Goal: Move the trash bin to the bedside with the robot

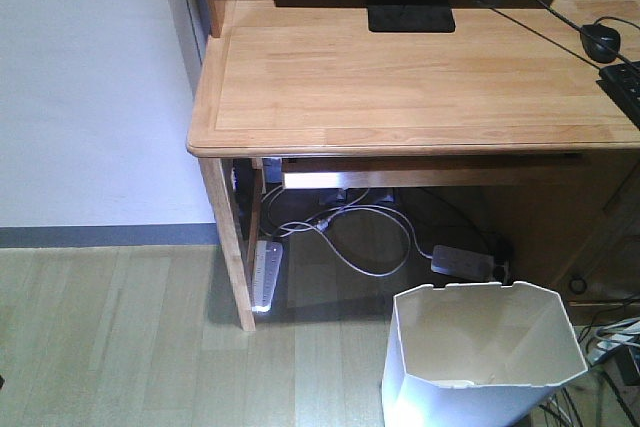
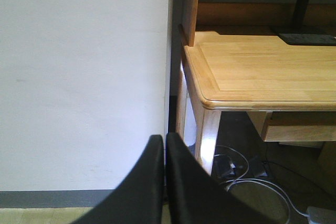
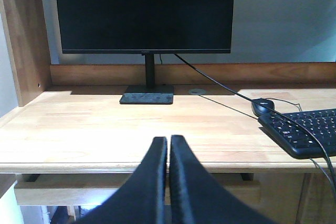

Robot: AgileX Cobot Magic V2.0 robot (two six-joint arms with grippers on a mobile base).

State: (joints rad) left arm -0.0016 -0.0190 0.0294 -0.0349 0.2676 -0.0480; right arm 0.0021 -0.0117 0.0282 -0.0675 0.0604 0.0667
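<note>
white trash bin [image 1: 480, 339], honey-brown desk [image 1: 400, 77] — black monitor [image 3: 144, 11]

A light wooden desk [image 1: 400, 87] stood against a plain white wall [image 1: 90, 87] with a grey baseboard [image 1: 100, 236], on a pale wood-plank floor [image 1: 110, 337]. On it sat a dark monitor [image 3: 144, 11], a black keyboard [image 3: 307, 132] and a mouse [image 3: 262, 107] — beneath it, a white power strip [image 1: 267, 272] and looped cables [image 1: 360, 247] lay in shadow.
</note>
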